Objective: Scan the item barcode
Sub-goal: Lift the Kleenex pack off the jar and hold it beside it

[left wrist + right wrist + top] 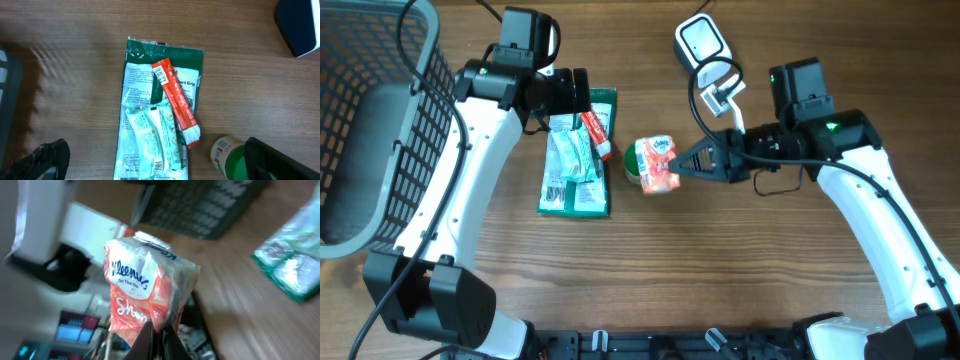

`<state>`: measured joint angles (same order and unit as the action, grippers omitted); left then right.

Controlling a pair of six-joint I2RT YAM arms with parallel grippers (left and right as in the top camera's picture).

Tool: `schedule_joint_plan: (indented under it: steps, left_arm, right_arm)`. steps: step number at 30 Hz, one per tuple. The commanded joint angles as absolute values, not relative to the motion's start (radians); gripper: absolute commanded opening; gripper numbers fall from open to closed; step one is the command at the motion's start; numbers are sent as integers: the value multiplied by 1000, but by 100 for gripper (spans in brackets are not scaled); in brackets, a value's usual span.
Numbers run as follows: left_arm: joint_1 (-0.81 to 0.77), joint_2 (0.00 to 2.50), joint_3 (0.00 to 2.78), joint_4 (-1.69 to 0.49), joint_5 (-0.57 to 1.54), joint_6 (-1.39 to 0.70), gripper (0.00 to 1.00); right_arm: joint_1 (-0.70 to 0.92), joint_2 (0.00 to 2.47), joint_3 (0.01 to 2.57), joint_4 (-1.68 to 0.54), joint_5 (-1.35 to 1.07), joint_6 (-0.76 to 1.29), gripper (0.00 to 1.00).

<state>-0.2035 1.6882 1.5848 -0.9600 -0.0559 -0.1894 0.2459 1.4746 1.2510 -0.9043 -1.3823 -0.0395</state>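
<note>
My right gripper (682, 160) is shut on the edge of an orange and white Kleenex tissue pack (658, 163), held high above the table centre. In the right wrist view the tissue pack (145, 290) stands above the pinched fingertips (150, 342), tilted and slightly blurred. The white barcode scanner (703, 45) rests at the back, behind the right arm. My left gripper (572, 95) hangs open over a pile of packets; in its wrist view its fingers (47, 160) stand wide on both sides with nothing between them.
A green packet (192, 60) carries white sachets (150, 135) and a red stick pack (175, 100). A green-lidded can (227, 155) stands right of the pile, beside the tissue pack. A dark plastic basket (380, 120) fills the left edge.
</note>
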Motion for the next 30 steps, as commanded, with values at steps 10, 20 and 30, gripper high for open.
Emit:
schedule_joint_plan:
  steps: [10,20,30]
  left_arm:
    - [-200,1698,1588,-958,-68,-199,100]
    - [-200,1698,1588,-958,-68,-199,100]
    - [-200,1698,1588,-958,-68,-199,100]
  right_arm:
    - [242,1448,1249,-1100,-1622,-359,4]
    - [242,1430,1249,-1172,-1614,-442,4]
    - [242,1430,1249,-1184,-1586,-442,4]
